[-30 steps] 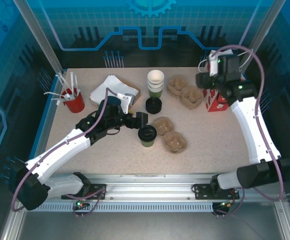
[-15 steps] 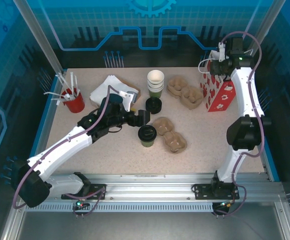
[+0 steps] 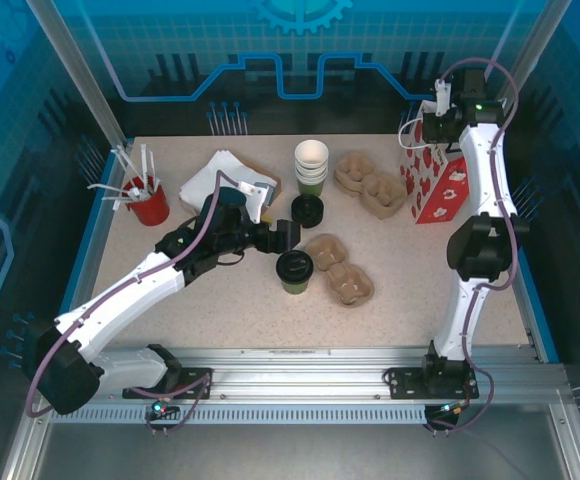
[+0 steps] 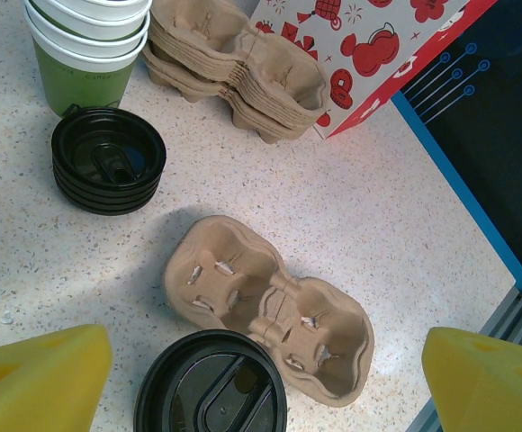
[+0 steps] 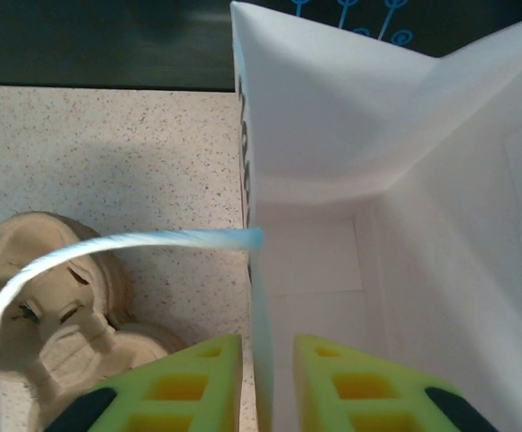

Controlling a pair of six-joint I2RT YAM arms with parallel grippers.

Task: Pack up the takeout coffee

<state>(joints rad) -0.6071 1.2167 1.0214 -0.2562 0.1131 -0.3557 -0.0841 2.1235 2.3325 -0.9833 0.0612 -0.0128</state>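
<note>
A takeout coffee [image 3: 294,271] stands upright near the middle of the bench [image 3: 420,290], its long axis vertical and its round black lid facing up. The short paper cup shows a green side below the lid, and the left wrist view shows an oval recess pressed into the lid's top [image 4: 211,387]. A brown pulp cup carrier [image 3: 340,268] lies just beside it on the right, both hollows bare. The left gripper [image 3: 282,237] hangs just beyond the coffee, its yellow fingers [image 4: 40,373] spread wide and holding nothing. Toward the far edge sit a stack of lidless green cups [image 3: 311,165] nested one in another, a pile of black lids [image 3: 307,210] and a stack of carriers [image 3: 370,182]. A red cup [image 3: 150,205] near the left edge holds white sticks, with white napkins [image 3: 220,175] beside it. At the far right corner a red-and-white gift bag [image 3: 438,185] stands open, plain white inside. The right gripper [image 5: 268,351] sits over its rim, fingers close on either side of one wall; whether they pinch it cannot be told.
</note>
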